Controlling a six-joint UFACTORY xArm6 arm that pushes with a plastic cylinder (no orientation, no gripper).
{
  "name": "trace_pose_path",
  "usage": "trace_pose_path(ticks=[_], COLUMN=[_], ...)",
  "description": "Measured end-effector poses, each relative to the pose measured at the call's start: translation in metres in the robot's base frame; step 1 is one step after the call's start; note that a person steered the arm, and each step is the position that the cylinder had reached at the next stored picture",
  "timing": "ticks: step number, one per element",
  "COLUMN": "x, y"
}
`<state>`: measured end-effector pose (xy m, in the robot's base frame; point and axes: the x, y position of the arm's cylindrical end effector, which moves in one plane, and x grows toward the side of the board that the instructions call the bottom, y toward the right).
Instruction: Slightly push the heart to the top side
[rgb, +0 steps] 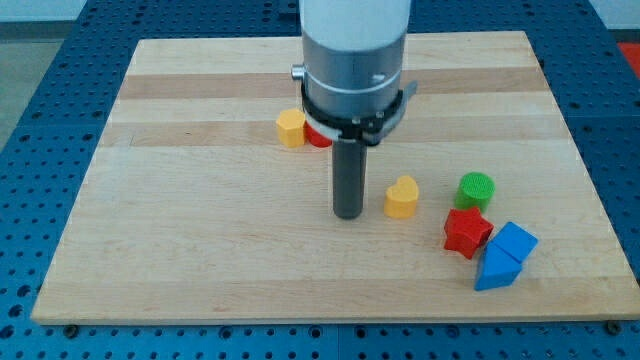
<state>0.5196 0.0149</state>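
Yellow is the colour of the block that matters: the yellow heart (401, 198) sits on the wooden worktop (200, 260), right of centre and in the lower half of the view. Just beside it on the view's left, apart from it by a narrow strip of wood, stands my tip (348, 214); the rod has no gripper, so nothing opens, closes or holds anything. From where it stands, level with the heart and not below it, the tip looks unready for a push toward the view's top; I judge the push not yet begun, with the tip first needing to come round beneath the heart. To the right lie a green cylinder (476, 189), a red star (466, 232) and two blue blocks (504, 255). Further up, a yellow hexagon (291, 128) sits against a red block (318, 136) partly hidden by the arm.
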Motion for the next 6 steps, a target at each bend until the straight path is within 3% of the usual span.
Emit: trace_pose_path(ticks=[1,6], x=[0.018,-0.018], y=[0.022,0.093])
